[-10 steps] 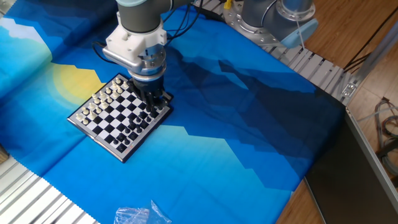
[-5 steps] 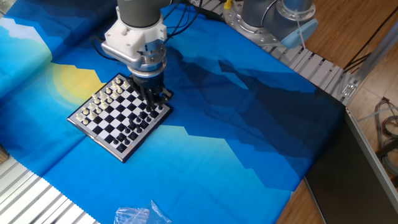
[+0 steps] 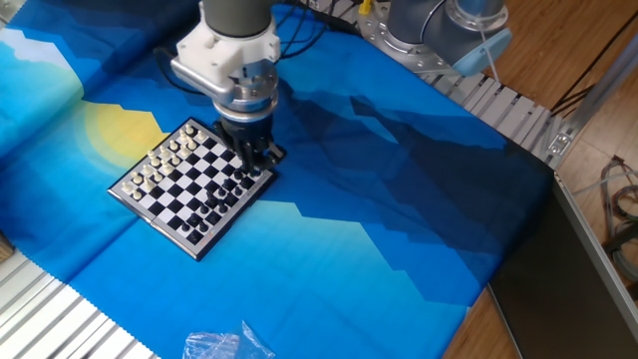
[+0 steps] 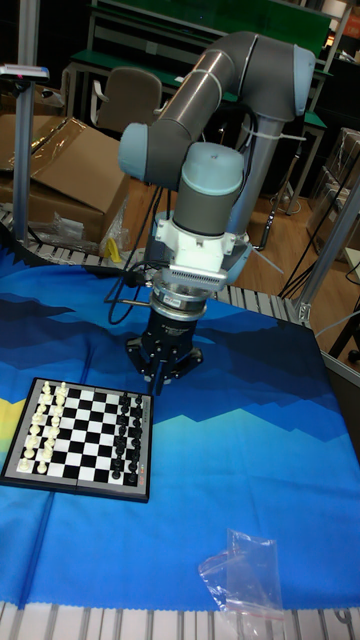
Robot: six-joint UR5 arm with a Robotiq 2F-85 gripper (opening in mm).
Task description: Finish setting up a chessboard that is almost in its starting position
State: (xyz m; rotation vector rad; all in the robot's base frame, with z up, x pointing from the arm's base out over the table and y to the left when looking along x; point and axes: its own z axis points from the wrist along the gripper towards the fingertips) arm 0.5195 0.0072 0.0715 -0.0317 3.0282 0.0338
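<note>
Tall fixed view: black three-finger gripper (image 4: 160, 378) nearly closed, contents unclear. Small black-and-white checked chessboard (image 3: 189, 184): pieces tiny, light, tippy; pinch each near its top, straight down.

Grey tubular arm (image 4: 225, 80) with pale blue joint caps, black gripper (image 4: 163, 372)

Fixed view: high, looking down obliquely across the bench (image 3: 399, 199), medium distance, chessboard (image 3: 191, 185) at left. Tall fixed view: lower, near the bench's front edge, facing the arm (image 4: 215, 110) with the room behind. Both views share the chessboard, the end effector (image 4: 160, 374) and the blue cloth (image 4: 240, 460).
</note>
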